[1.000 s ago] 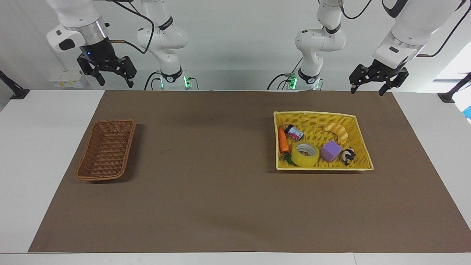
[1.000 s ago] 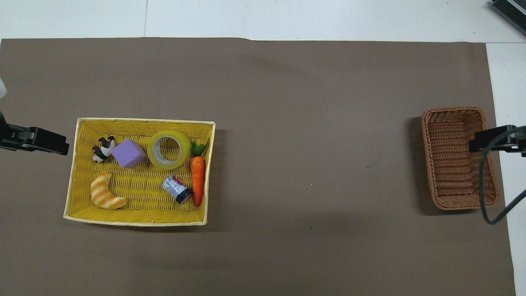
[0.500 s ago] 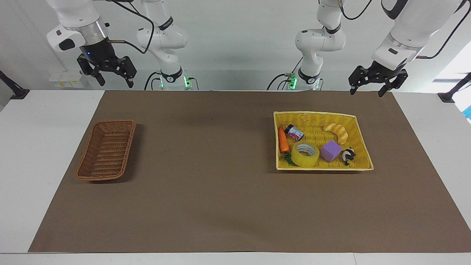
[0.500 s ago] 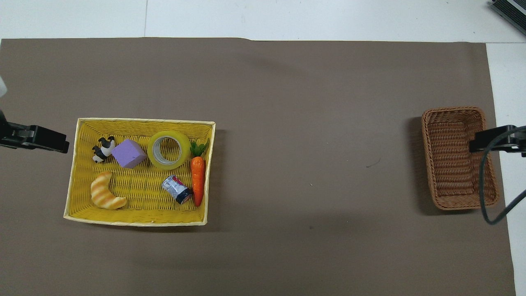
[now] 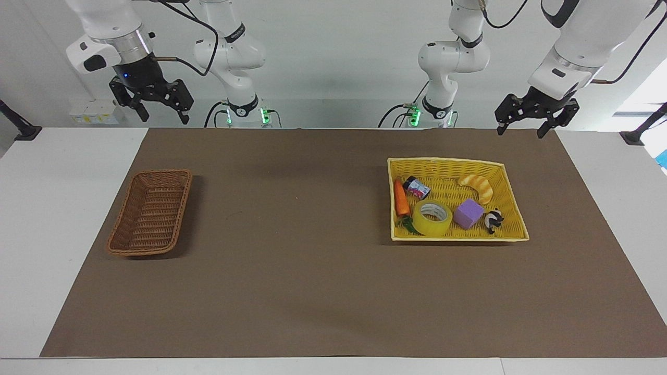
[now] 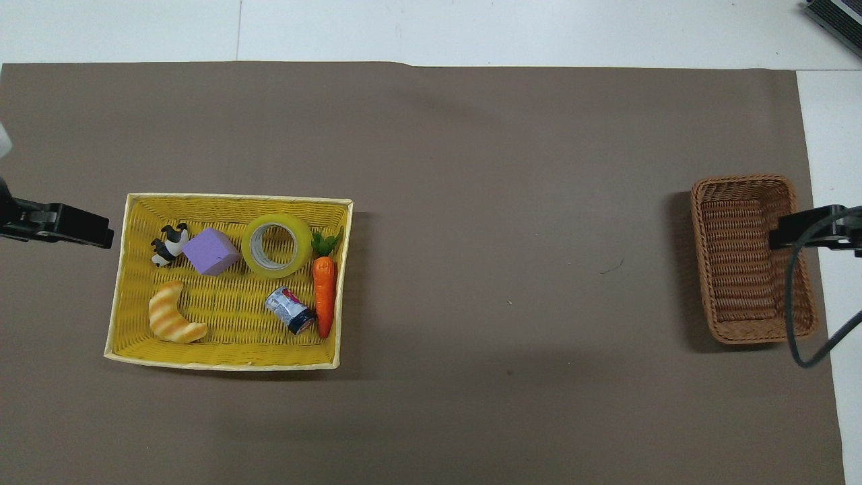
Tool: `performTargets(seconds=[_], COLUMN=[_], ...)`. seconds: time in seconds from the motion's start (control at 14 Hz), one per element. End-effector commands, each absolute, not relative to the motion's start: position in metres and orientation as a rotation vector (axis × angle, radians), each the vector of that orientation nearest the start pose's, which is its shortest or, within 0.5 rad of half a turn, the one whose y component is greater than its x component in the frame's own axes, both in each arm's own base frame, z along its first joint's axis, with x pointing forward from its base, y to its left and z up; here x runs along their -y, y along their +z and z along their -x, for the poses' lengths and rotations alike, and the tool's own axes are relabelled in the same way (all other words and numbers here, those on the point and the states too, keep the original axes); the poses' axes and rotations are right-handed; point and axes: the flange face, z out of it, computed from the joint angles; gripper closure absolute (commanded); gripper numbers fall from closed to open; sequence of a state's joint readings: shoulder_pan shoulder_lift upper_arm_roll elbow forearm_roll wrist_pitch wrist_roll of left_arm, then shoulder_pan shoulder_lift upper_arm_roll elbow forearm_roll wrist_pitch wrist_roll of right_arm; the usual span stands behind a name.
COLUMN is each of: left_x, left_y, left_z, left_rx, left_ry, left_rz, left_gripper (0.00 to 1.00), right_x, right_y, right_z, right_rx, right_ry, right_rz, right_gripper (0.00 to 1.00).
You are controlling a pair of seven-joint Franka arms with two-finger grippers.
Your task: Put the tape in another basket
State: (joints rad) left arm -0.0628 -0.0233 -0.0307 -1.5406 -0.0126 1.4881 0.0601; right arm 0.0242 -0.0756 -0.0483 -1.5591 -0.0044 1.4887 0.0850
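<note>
The yellow tape roll [image 5: 432,217] lies flat in the bright yellow woven basket [image 5: 443,160], between a purple cube and a toy carrot. The overhead view also shows the tape [image 6: 277,246] and this basket [image 6: 236,198]. The small brown wicker basket [image 5: 151,211] stands empty toward the right arm's end of the table, also in the overhead view [image 6: 744,259]. My left gripper [image 5: 520,130] [image 6: 67,228] hangs open and empty, high over the mat beside the yellow basket. My right gripper [image 5: 162,117] hangs open and empty, high over the brown basket's outer edge [image 6: 808,232].
The yellow basket also holds a purple cube [image 5: 468,213], a toy carrot [image 5: 400,199], a croissant [image 5: 478,186], a small can [image 5: 418,188] and a panda figure [image 5: 492,220]. A brown mat [image 5: 292,260] covers the table between the two baskets.
My left gripper has shifted slightly while staying high. The right arm, the tape and both baskets have not moved.
</note>
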Motion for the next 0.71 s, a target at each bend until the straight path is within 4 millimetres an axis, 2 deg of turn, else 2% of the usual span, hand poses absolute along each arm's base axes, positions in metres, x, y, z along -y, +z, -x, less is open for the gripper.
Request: performTargets(seconds=[0.0, 0.36, 0.64], left_x=[0.052, 0.054, 0.059], left_y=[0.643, 0.629, 0.593], left_z=[-0.536, -0.538, -0.546], left_rx=[-0.238, -0.269, -0.283], left_ry=[0.014, -0.010, -0.058], left_rz=[3.130, 3.132, 3.160], left_gripper=[0.00, 0.00, 0.00], right_x=[0.016, 0.016, 0.016], right_y=[0.666, 0.666, 0.666], right_z=[-0.523, -0.523, -0.523], right_rx=[-0.143, -0.143, -0.143], right_ry=[0.008, 0.008, 0.008], right_rz=[3.115, 3.115, 3.115], right_gripper=[0.00, 0.00, 0.00])
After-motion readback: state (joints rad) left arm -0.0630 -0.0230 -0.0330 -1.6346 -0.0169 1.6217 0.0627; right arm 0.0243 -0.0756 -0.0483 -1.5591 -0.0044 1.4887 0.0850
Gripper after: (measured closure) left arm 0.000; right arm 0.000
